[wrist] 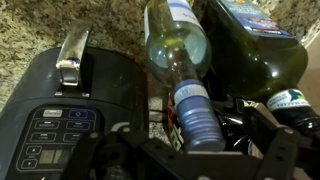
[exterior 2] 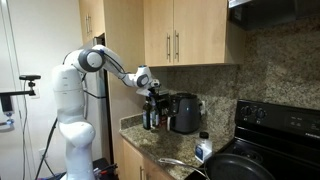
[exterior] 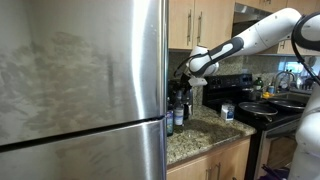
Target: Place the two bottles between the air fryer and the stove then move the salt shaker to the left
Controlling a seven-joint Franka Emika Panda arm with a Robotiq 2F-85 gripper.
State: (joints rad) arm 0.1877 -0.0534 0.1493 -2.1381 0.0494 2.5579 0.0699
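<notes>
Hovering with jaws released, our tool sits at the wrist view's bottom edge; we see the two bottles upper centre, air fryer left.

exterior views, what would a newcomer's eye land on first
The big steel fridge fills more than half of an exterior view, in the foreground. Past it, the white arm reaches in under the wooden cabinets, and its open gripper hangs over two dark bottles that stand right beside the black air fryer.
</notes>
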